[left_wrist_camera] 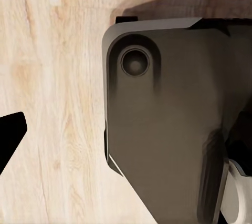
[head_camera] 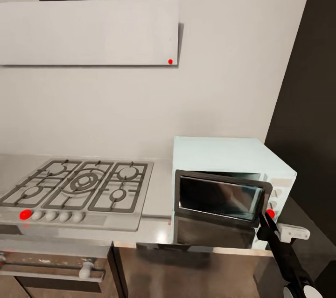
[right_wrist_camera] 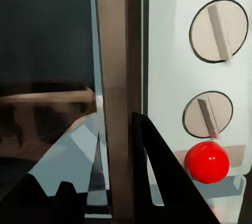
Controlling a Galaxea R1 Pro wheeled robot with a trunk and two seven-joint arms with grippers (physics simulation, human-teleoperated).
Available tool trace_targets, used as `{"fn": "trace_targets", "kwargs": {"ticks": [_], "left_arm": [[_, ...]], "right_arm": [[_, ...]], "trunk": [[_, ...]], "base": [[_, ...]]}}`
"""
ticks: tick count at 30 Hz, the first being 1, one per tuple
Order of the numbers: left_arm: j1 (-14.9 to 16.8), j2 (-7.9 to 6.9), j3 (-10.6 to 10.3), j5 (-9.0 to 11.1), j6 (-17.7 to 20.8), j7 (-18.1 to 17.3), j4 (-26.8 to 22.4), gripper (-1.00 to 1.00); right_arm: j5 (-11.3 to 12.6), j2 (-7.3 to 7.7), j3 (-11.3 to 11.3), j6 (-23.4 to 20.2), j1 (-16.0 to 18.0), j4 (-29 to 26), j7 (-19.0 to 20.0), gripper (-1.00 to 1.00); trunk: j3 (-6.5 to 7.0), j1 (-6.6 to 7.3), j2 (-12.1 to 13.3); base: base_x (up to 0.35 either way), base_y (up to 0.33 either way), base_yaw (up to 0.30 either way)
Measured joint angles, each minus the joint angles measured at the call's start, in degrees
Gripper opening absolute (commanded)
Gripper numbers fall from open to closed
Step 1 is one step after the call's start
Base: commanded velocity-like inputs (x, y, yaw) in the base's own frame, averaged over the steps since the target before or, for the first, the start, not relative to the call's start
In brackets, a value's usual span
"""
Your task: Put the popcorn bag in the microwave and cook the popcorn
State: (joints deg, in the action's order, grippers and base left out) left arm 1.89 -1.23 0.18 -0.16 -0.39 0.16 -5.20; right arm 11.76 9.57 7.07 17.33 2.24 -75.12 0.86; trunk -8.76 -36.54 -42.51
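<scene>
Now R gripper (head_camera: 265,224) at microwave (head_camera: 224,158) door (head_camera: 219,195) edge, door ajar

A gas hob (head_camera: 79,186) with a red-lit knob (head_camera: 25,214) sits beneath a pale range hood (head_camera: 88,32), a steel oven handle (head_camera: 51,272) below it, and light wood flooring (left_wrist_camera: 52,77).

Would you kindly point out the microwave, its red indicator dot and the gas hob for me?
microwave (head_camera: 219,153): head view, on its pale mint top panel.
red indicator dot (right_wrist_camera: 207,161): right wrist view, middle of the dot below the two knobs.
gas hob (head_camera: 84,182): head view, on the centre burner grate.
</scene>
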Motion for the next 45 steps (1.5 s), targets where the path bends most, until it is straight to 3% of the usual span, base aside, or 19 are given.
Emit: {"fn": "trace_targets", "kwargs": {"ticks": [16, 20, 45], "left_arm": [[0.0, 0.0, -0.01, 0.0, -0.01, 0.0, 0.01, 1.0], [0.0, 0.0, -0.03, -0.01, -0.02, 0.0, 0.05, 1.0], [0.02, 0.0, -0.02, -0.01, -0.02, 0.0, 0.04, 1.0]], "right_arm": [[-0.37, -0.01, -1.06, -0.01, 0.02, -0.13, 0.37, -1.0], [-1.47, -0.03, -1.32, 0.0, 0.02, -0.2, 0.79, -1.0], [-1.21, -0.03, -4.09, -0.01, 0.01, -0.67, 0.84, -1.0]], "trunk": [[0.01, 0.0, -0.01], [0.03, -0.01, -0.01], [0.02, 0.0, -0.01]], "base": [[-0.091, 0.0, 0.0], [-0.137, 0.0, 0.0], [-0.081, 0.0, 0.0]]}}
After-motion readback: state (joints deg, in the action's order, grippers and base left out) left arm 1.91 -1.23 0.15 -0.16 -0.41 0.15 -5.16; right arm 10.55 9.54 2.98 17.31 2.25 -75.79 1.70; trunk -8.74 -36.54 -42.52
